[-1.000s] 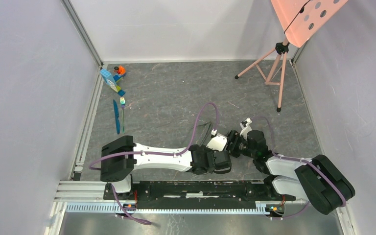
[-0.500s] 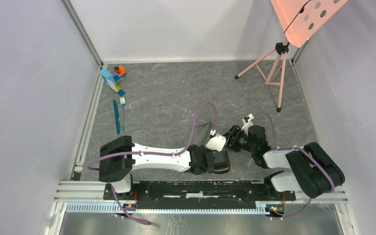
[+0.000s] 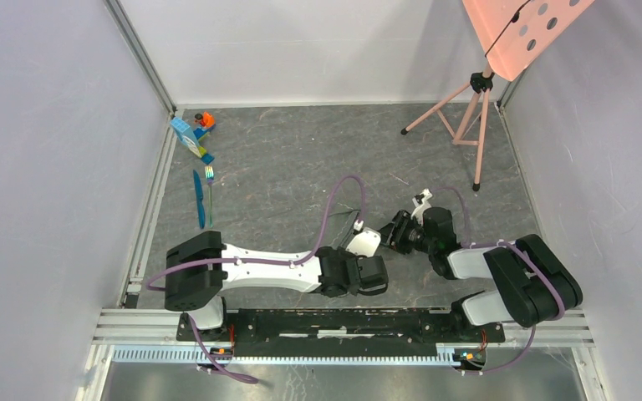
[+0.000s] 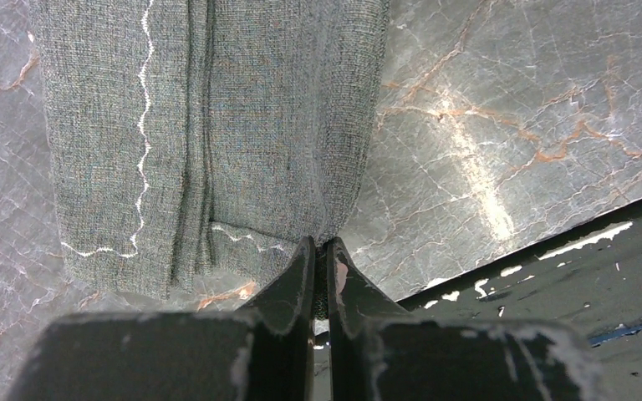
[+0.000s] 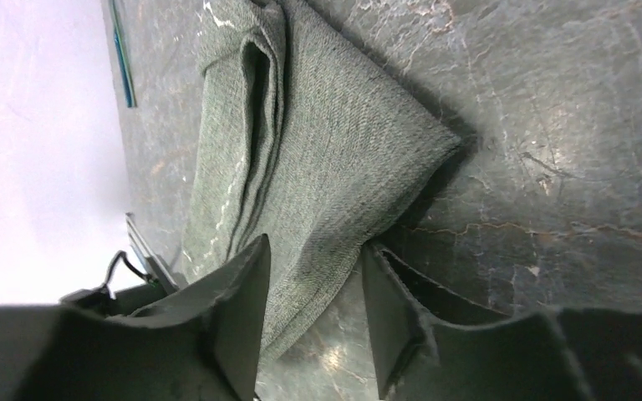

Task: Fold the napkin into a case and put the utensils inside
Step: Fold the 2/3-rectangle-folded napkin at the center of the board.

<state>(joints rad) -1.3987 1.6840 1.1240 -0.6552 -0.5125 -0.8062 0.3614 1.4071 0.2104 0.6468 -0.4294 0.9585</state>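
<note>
Two grippers meet at the folded napkin [image 4: 217,125], which lies in layers on the marble-patterned table [image 3: 301,159], near the middle and close to the arm bases. The left gripper [image 4: 319,244] is closed tightly on the near corner of the cloth. The right gripper [image 5: 316,251] has its fingers apart, with one edge of the cloth lying between them, not yet pinched. The blue knife [image 3: 199,199] and the fork [image 3: 210,188] lie side by side at the far left, near the toy blocks [image 3: 192,134] and well apart from the napkin.
</note>
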